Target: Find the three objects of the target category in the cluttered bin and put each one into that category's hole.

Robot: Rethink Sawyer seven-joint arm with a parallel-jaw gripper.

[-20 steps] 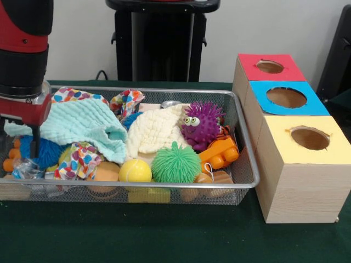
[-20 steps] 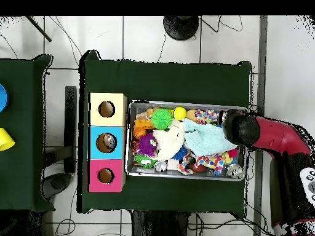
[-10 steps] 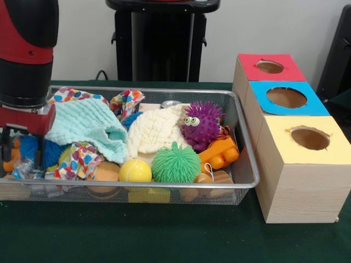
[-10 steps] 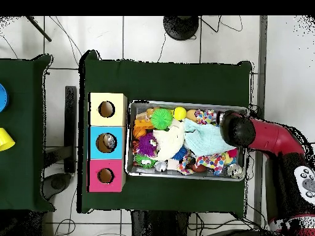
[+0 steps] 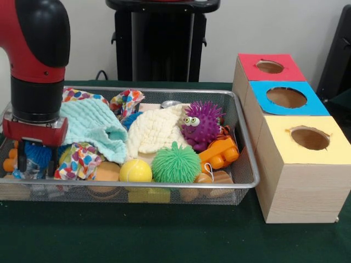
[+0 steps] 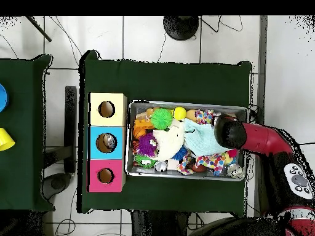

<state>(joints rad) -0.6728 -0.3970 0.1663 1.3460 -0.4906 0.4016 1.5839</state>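
Observation:
In the front view my gripper [image 5: 36, 163] hangs low at the left end of the wire mesh bin [image 5: 247, 183]. It is open, and its dark fingers [image 5: 22, 159] stand on either side of a blue spiky ball [image 5: 37, 153]. A mint cloth [image 5: 90, 125] lies right beside it, with a multicoloured dotted cloth [image 5: 81, 159] in front. Further right lie a cream cloth [image 5: 156, 131], a purple spiky toy with eyes [image 5: 201, 124], a green spiky ball [image 5: 175, 163], a yellow ball [image 5: 135, 171] and an orange toy block [image 5: 219, 153]. From overhead the arm's wrist [image 6: 229, 132] hides the gripper.
Three wooden boxes stand beside the bin, each with a round hole in its top: red [image 5: 270, 67], blue [image 5: 286, 97] and yellow [image 5: 310, 138]. The overhead view shows them as yellow [image 6: 106, 109], blue [image 6: 106, 142] and red [image 6: 106, 176]. A black stand [image 5: 162, 38] rises behind the bin.
The arm has shifted right in the front view, further over the bin, and its fingers now straddle the blue spiky ball. The bin's contents look unmoved.

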